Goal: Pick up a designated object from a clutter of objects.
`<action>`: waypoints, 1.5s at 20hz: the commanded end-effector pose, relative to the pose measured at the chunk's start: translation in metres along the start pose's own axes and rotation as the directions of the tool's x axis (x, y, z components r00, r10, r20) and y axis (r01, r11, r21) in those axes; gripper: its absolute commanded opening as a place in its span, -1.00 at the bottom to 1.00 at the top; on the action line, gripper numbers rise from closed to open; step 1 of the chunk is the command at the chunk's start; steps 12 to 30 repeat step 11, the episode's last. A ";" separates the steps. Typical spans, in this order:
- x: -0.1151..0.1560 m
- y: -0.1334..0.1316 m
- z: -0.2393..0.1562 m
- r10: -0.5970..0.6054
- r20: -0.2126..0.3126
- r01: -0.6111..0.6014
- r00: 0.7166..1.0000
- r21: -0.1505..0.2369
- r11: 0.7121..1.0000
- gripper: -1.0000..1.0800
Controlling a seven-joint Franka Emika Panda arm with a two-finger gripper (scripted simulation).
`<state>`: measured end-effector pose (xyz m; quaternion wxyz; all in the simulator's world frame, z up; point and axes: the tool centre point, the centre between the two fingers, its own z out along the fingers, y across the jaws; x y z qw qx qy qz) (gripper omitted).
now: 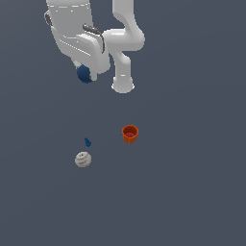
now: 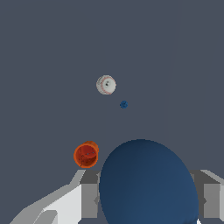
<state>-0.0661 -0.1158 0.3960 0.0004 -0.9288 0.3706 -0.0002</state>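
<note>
The dark-blue ball point(image 1: 84, 74) hangs high above the floor, held in my gripper point(image 1: 85, 74) under the white arm. Close up in the wrist view the ball point(image 2: 148, 183) fills the space between the two grey fingers point(image 2: 89, 200), which are shut on its sides. The rest of the clutter lies far below: a white red-stitched baseball point(image 1: 83, 159) point(image 2: 106, 85), a tiny irregular blue piece point(image 1: 88, 142) point(image 2: 124, 104) beside it, and an orange-red cup point(image 1: 130, 133) point(image 2: 86, 155) standing upright.
The arm's white base column point(image 1: 123, 81) stands behind the cup on the flat dark-grey floor point(image 1: 192, 192). The baseball and blue piece sit close together, to the exterior view's left of the cup.
</note>
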 end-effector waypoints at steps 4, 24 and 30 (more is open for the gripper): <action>0.000 0.010 -0.028 -0.001 0.000 0.001 1.000 -0.001 1.000 -1.00; 0.001 0.013 -0.039 -0.002 0.000 0.002 1.000 -0.001 1.000 -1.00; 0.001 0.013 -0.039 -0.002 0.000 0.002 1.000 -0.001 1.000 -1.00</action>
